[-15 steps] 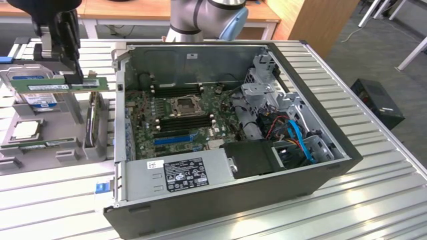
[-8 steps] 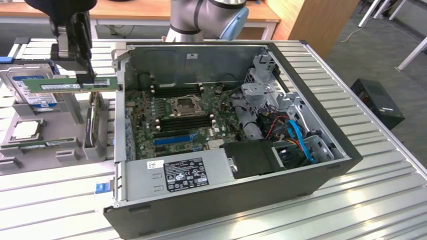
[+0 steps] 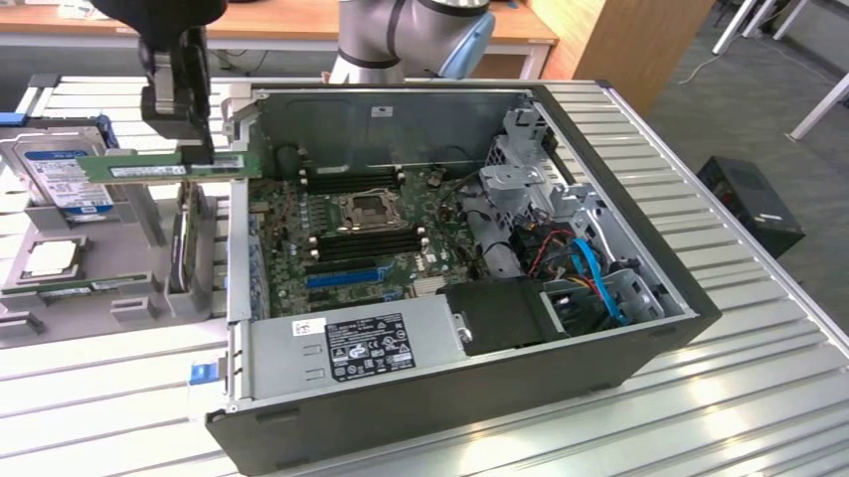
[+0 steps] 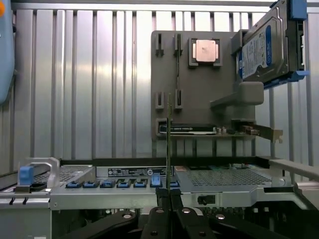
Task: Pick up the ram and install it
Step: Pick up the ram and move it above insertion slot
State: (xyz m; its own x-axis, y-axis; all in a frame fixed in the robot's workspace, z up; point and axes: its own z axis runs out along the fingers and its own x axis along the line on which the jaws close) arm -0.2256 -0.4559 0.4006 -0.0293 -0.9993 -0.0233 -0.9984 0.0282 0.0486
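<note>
We take the step in hand to be the carry: the ram is out of the holder and not yet in the board. The pincer is closed almost fully on the thin stick, gripping its upper edge near the middle. The stick's length juts out level to both sides of the fingers.

The holder lies below the pincer. The open case on the table sits beside it and lower, with the ram's near end just at the case wall. The dark slots on the board are well apart from the pincer, deep inside the case.

In our judgement, seating the stick calls for bringing it over a free slot with its long edge parallel to that slot. It must then go down straight, because a tilt would jam one end.

The exterior view gives us the ram's full length, the board and its slots, and how far the pincer stands from them. The wrist view gives us what that one cannot. There the ram appears edge-on as a thin upright line rising from between the closed fingers, so we can see it sits square in the grip. Beyond it are the holder and the drive
</note>
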